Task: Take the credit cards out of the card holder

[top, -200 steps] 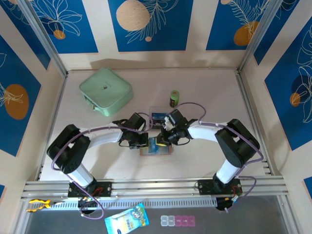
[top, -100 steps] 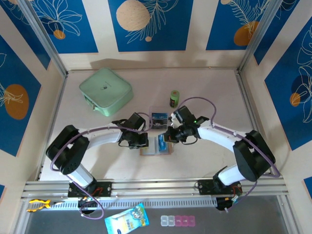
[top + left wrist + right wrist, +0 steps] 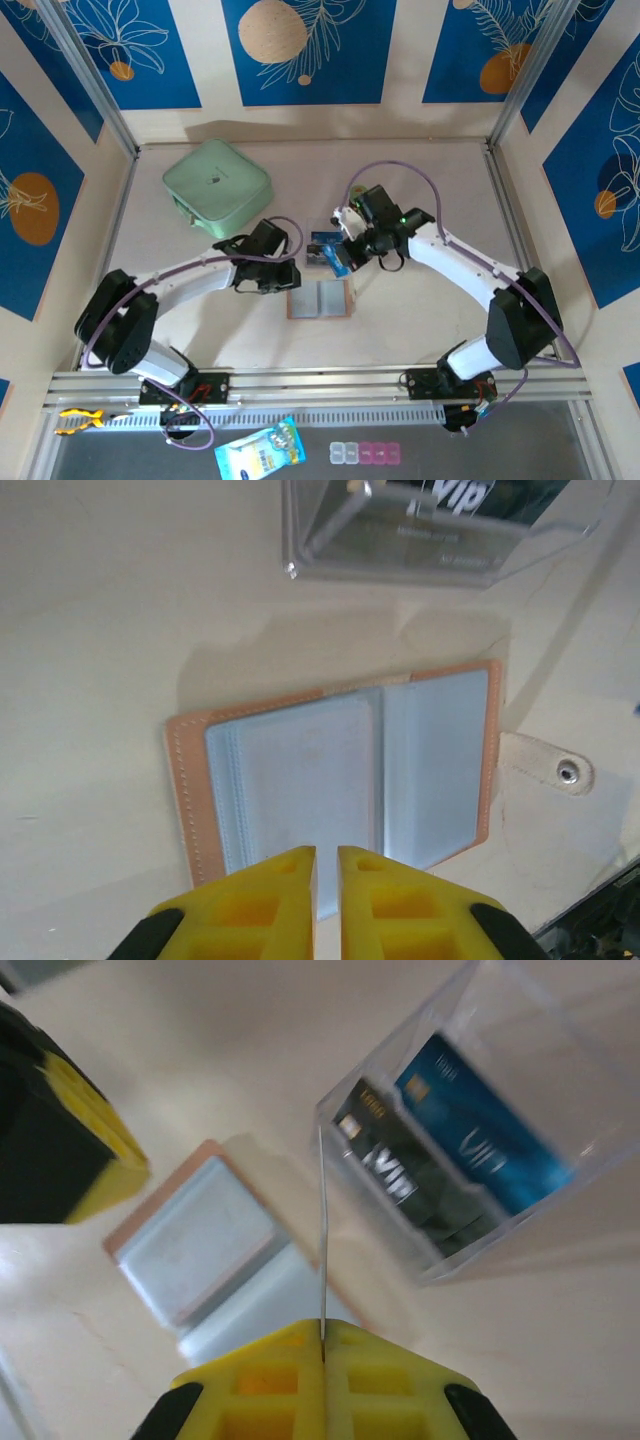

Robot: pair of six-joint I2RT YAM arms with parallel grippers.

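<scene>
The tan-pink card holder (image 3: 320,298) lies open on the table, its grey clear sleeves (image 3: 340,775) facing up. My right gripper (image 3: 323,1328) is shut on a thin credit card (image 3: 322,1220) seen edge-on. From above that card (image 3: 338,261) looks blue and hangs tilted between the holder and a clear plastic box (image 3: 322,246). Inside the box stand a dark card (image 3: 400,1175) and a blue card (image 3: 480,1140). My left gripper (image 3: 327,852) hovers by the holder's back left corner, its jaws parted by a narrow gap with nothing between them.
A mint-green square case (image 3: 217,187) sits at the back left. The holder's strap with a snap (image 3: 548,765) lies out to one side. Below the rail lie a blue packet (image 3: 260,452) and a pill organiser (image 3: 365,452).
My right gripper has drawn the blue card out of the holder and carried it back toward the clear box. My left gripper has come off the holder, and its jaws have parted slightly.
</scene>
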